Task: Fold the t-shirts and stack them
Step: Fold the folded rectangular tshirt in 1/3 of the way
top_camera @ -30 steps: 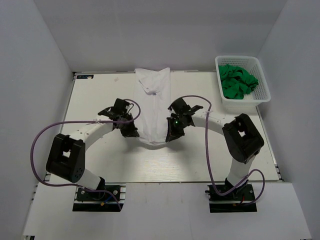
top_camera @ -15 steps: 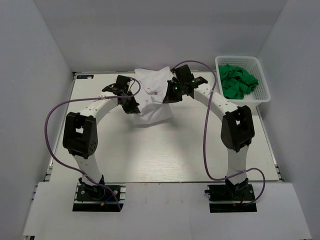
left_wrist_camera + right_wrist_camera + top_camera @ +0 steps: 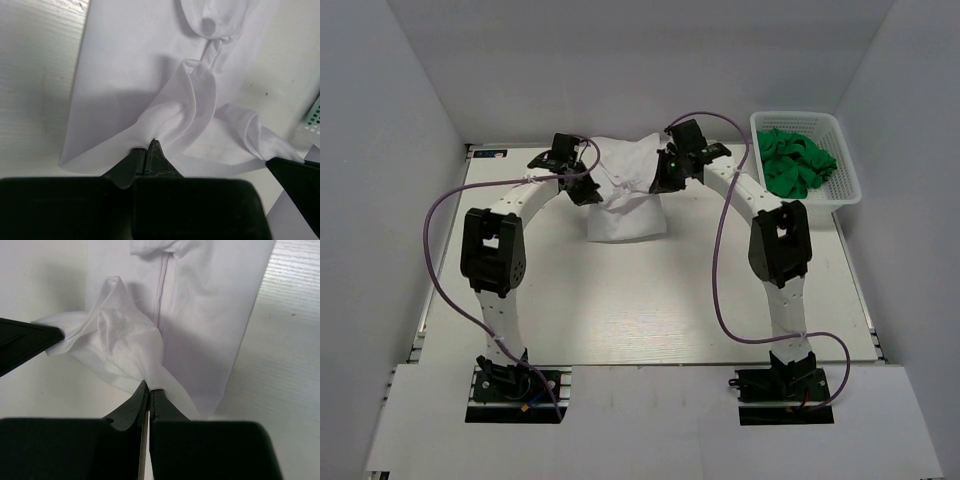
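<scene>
Top external: white t-shirt (image 3: 625, 215), far centre of table (image 3: 520, 300); near hem now carried far toward the collar, folding up about its near third. Left gripper (image 3: 582, 188), right gripper (image 3: 660, 182): each pinching hem. Fold nearly complete; release likely next.

One t-shirt (image 3: 625, 218) lies on the worktop (image 3: 620, 300) at its far middle, doubled over on itself. The left hand (image 3: 586, 194) sits at its left edge and the right hand (image 3: 658, 187) at its right edge, each touching the cloth. The basket (image 3: 808, 209) stands at the far right corner, apart from that shirt, with the other t-shirts (image 3: 795, 165) heaped in it.
</scene>
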Robot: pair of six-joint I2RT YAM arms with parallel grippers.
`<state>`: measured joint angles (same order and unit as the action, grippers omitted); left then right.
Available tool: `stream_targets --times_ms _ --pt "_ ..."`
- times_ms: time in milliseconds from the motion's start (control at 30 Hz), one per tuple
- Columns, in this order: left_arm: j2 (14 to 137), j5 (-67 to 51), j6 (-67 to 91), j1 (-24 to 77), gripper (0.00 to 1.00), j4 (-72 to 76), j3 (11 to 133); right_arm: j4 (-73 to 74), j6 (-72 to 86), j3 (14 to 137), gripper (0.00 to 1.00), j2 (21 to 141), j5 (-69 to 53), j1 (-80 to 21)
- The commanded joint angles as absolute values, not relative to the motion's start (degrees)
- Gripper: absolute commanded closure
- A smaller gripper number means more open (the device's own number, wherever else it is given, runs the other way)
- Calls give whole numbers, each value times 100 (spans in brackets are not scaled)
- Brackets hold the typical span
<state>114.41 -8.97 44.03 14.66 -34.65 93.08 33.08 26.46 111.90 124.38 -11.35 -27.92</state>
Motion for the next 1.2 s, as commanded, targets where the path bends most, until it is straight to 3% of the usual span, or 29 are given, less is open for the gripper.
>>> stream_targets --times_ms 0,633,700,733,767,833,867,933,967,1167 --pt "11417 -809 4438 1397 100 -3349 9642 3085 2610 11549 100 12638 -1204 -2663" --pt "12453 -809 4544 1222 100 -3007 10354 2022 2698 11663 100 13342 -1722 -2303" --pt "12515 -879 4544 1222 91 -2928 10354 1952 2742 11716 100 13456 -1758 -2312" --pt "12516 -879 4544 1222 84 -2927 10354 1890 2812 11733 83 13473 -1706 -2294" --pt "12516 -748 4544 1222 65 -2866 10406 1855 2830 11716 74 13526 -1714 -2294" --pt "12638 -694 4544 1169 50 -2813 10538 1628 2996 11768 68 13614 -1766 -2224" --pt "12691 -607 4544 1099 32 -2743 10686 1565 3049 11803 52 13658 -1801 -2206" --pt "12849 -667 4614 1029 27 -2742 10993 1346 3285 12005 31 13763 -1968 -2092" --pt "13032 -668 4614 959 24 -2812 11369 1301 3331 12084 10 13790 -2030 -2048" --pt "13289 -1045 4667 844 9 -2619 11908 1247 3244 12181 10 13632 -1828 -1907"
